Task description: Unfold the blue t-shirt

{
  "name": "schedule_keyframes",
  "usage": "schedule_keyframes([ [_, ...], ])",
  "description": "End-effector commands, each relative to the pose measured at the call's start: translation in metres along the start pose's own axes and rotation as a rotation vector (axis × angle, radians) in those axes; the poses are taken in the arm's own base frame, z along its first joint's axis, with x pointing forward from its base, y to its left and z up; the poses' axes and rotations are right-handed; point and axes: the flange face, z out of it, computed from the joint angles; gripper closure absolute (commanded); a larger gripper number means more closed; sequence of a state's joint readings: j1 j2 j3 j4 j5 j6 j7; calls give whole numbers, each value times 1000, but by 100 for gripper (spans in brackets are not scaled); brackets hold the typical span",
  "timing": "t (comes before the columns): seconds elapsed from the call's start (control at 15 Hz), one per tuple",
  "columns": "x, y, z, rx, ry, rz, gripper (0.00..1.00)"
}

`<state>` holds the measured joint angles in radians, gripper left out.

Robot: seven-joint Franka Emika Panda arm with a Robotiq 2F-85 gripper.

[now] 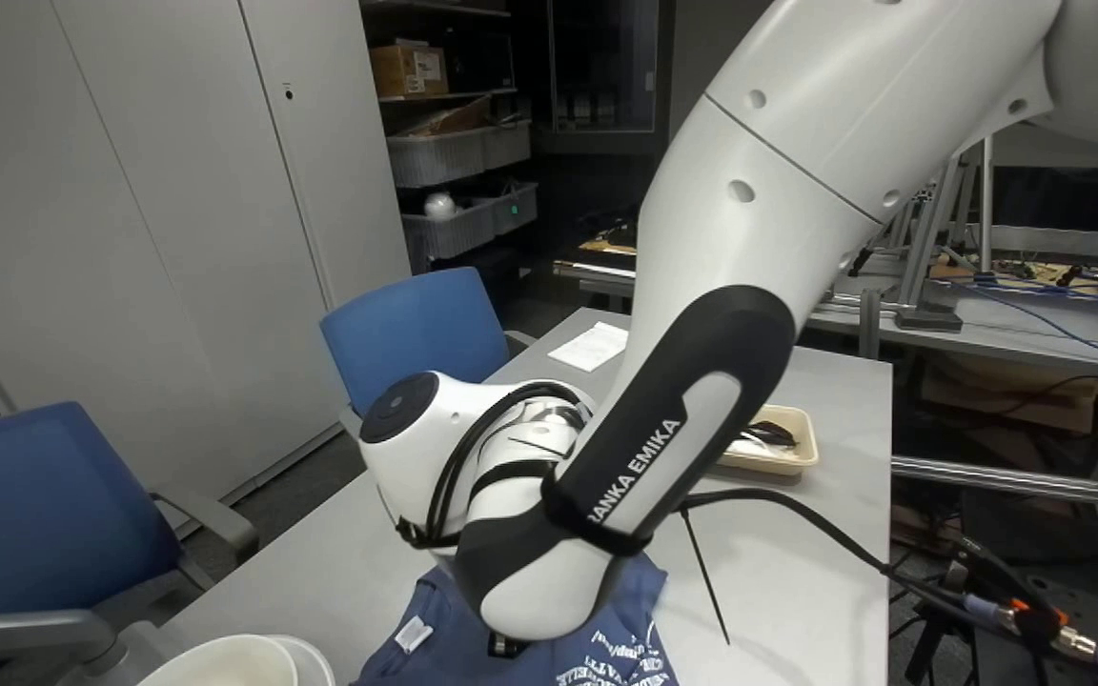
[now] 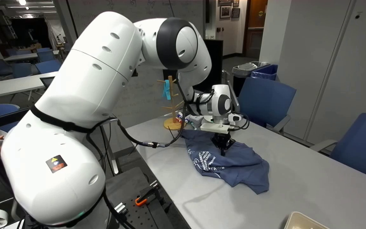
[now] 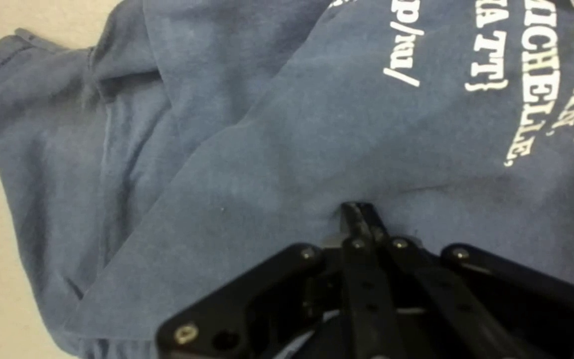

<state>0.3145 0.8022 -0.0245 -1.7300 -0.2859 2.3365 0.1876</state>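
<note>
The blue t-shirt [image 2: 246,168] lies wrinkled on the table in an exterior view, its white print facing up on the side nearer the robot's base. In an exterior view its collar tag shows on the cloth [image 1: 444,619], mostly hidden behind the arm. In the wrist view a layer of the shirt [image 3: 247,189] lies folded over, its edge running diagonally, with a sleeve at the upper left. My gripper [image 3: 361,207] points down with its fingertips together on the cloth near the shirt's middle; it also shows in an exterior view [image 2: 223,153]. Whether cloth is pinched between the tips is not visible.
A wooden peg stand [image 2: 171,122] with a blue clip and several markers [image 2: 183,118] stands beyond the shirt. A beige tray [image 1: 804,465], a paper sheet [image 1: 590,346] and a white bowl [image 1: 225,664] are also there. Blue chairs [image 2: 262,95] line a table side.
</note>
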Motion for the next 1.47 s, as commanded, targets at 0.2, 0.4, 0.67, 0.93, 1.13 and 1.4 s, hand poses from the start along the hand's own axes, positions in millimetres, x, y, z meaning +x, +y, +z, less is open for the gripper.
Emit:
schedule_keyframes([
  [0.2, 7, 11, -2, -9, 9, 22, 73],
  [0.4, 7, 9, -12, 6, 16, 29, 50],
  [0.67, 9, 1, -16, 17, 29, 22, 21],
  [0.93, 10, -6, -4, 21, 14, 16, 10],
  [1.13, 11, -8, 5, 19, 5, 16, 36],
  [1.4, 11, -9, 11, 13, 0, 15, 68],
])
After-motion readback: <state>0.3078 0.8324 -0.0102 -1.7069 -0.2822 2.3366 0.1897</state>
